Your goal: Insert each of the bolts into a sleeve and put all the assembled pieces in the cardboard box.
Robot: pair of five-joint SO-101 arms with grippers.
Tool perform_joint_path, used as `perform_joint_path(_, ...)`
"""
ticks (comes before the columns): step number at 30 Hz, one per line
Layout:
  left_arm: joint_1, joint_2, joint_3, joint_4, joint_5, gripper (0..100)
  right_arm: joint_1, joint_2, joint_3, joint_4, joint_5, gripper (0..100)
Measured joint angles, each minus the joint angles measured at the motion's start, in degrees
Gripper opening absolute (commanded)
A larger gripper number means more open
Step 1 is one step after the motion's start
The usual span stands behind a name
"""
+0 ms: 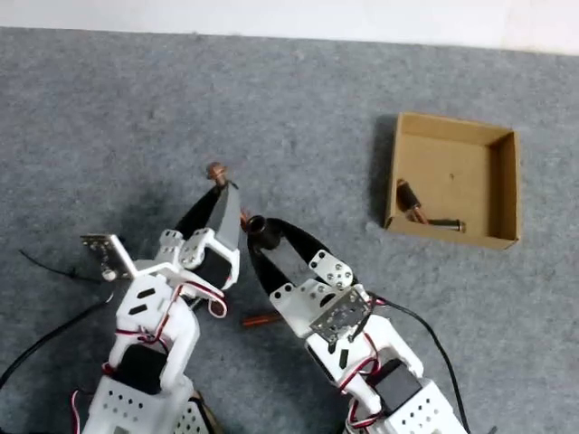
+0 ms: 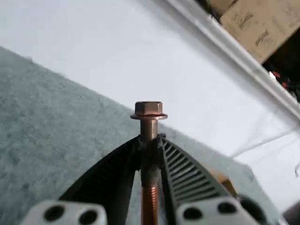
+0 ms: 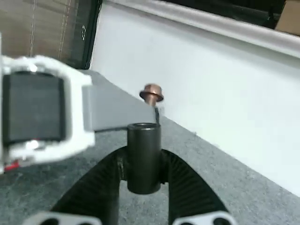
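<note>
I am looking down at the grey felt table (image 1: 136, 108), with the cardboard box (image 1: 457, 127) off to the right of both arms. Dark and copper pieces (image 1: 412, 201) lie inside it against the wall nearest the arms; I cannot count them.

My left gripper (image 2: 150, 145) is raised off the table. Its fingers are closed almost fully, clamped on the shank of a copper bolt (image 2: 149, 112) whose hex head sticks out past the tips.

My right gripper (image 3: 143, 164) sits just beside it, fingers parted only as far as the black sleeve (image 3: 143, 154) they pinch. The sleeve's open mouth faces away from the wrist. Bolt and sleeve are close but apart.

A second copper bolt (image 1: 261, 318) lies flat on the table between the two arms.
</note>
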State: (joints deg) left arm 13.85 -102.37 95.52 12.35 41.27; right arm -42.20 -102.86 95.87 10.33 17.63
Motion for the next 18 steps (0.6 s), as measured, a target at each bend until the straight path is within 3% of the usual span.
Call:
perform_joint_path(9, -1.2, -1.3, -3.3, 0.0, 0.2, 1, 0.0, 0.0, 0.0, 2.4, 0.0, 0.5)
perform_joint_path(18, 5.3, -1.4, -5.6, 0.0, -0.2, 1, 0.0, 0.0, 0.0, 2.4, 0.0, 0.5)
